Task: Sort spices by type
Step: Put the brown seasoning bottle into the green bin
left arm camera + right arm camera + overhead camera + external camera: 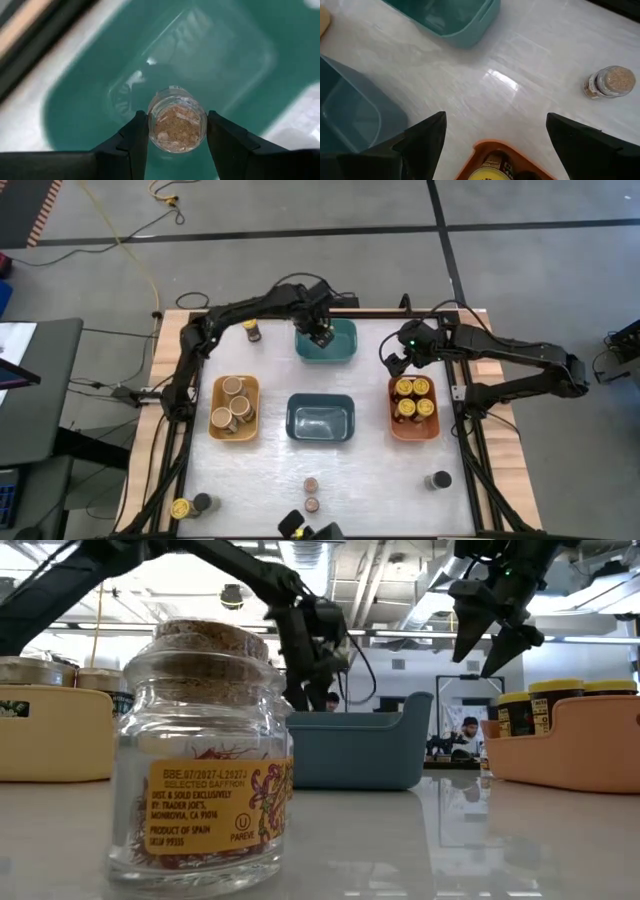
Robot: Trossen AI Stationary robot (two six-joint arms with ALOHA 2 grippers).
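Directly below the left end effector (177, 131) lay the teal bin (75, 120), and its fingers were clamped on a small brown-topped spice jar (177, 126) (held above the bin's floor). The right end effector (495, 132) hung spread wide and empty over the counter (520, 65), with the orange bin (485, 149) of yellow-lidded jars (414, 397) just beneath it.

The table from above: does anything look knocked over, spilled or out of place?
Nothing looks spilled or toppled. The yellow-lidded jars sit upright in the orange bin and the tan-topped jars in the yellow bin. Several unsorted jars stand on the table. The left gripper holds a small jar over the teal bin.
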